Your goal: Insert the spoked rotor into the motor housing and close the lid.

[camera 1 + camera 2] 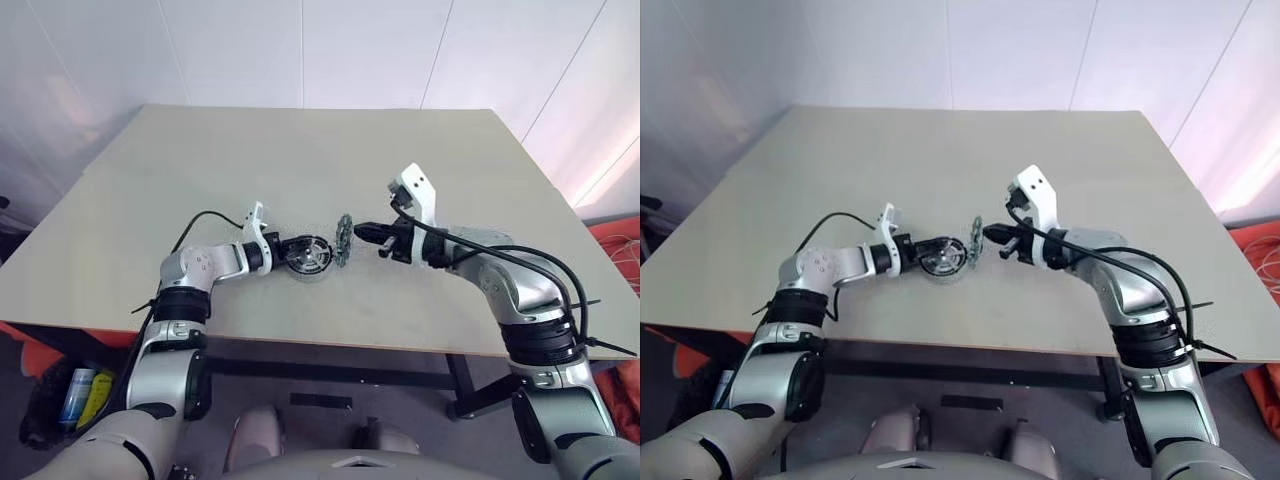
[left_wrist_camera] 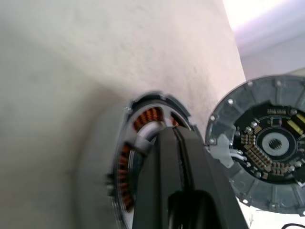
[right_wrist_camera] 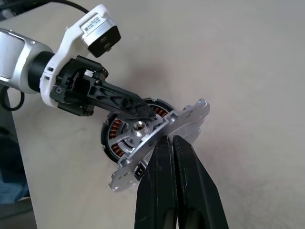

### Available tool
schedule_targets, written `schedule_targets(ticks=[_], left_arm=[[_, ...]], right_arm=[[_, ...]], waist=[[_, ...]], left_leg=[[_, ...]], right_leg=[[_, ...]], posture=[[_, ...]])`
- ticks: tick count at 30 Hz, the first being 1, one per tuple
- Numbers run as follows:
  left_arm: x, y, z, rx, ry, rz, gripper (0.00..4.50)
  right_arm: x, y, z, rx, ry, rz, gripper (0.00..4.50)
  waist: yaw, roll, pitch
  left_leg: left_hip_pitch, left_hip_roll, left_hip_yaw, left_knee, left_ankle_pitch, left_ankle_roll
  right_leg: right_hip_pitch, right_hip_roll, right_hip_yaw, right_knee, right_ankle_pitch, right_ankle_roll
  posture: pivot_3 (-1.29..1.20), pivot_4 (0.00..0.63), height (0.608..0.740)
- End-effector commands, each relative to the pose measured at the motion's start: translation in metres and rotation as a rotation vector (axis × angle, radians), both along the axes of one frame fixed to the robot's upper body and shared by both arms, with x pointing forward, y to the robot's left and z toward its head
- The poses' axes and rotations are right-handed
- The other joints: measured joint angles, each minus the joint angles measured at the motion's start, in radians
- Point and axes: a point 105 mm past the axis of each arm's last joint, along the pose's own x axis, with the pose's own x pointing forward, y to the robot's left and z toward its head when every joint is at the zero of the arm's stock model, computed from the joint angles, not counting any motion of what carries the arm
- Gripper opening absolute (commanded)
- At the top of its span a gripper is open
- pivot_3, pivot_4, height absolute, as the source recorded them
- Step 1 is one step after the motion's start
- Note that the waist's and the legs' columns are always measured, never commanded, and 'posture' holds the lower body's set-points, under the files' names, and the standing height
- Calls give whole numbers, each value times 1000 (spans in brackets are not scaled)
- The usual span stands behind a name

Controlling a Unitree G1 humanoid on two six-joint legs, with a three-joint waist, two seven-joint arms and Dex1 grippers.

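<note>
The worktop (image 1: 300,160) looks matt, pale and smooth. The motor housing (image 3: 125,132) is dull grey metal ringed with glossy copper windings. Beside it, the lid (image 2: 267,143) shows cast grey metal. Both hands' fingers (image 3: 164,191) are matt black plastic.

Bare tabletop (image 1: 300,160) all around; only a narrow gap separates upright lid (image 1: 343,240) from motor housing (image 1: 310,255).
</note>
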Motion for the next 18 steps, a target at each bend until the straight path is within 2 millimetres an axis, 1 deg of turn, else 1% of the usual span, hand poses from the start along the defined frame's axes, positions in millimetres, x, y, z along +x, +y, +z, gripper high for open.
schedule_targets(ticks=[1, 7, 18], left_arm=[[9, 15, 3, 31, -13, 57, 0], [13, 25, 6, 35, -23, 95, 0], [14, 34, 8, 35, -28, 134, 0]], right_arm=[[1, 16, 15, 19, -56, 33, 45], [4, 29, 5, 33, -24, 33, 45], [15, 34, -9, 27, 6, -5, 45]], waist=[[0, 0, 0], [-1, 0, 0], [-5, 0, 0]], left_leg=[[0, 0, 0, 0, 0, 0], [0, 0, 0, -1, 0, 0], [1, 1, 0, -1, 1, -2]], right_leg=[[0, 0, 0, 0, 0, 0], [0, 0, 0, 0, 0, 0], [0, 1, 0, 0, 0, 0]], posture=[[0, 0, 740], [0, 0, 740], [0, 0, 740]])
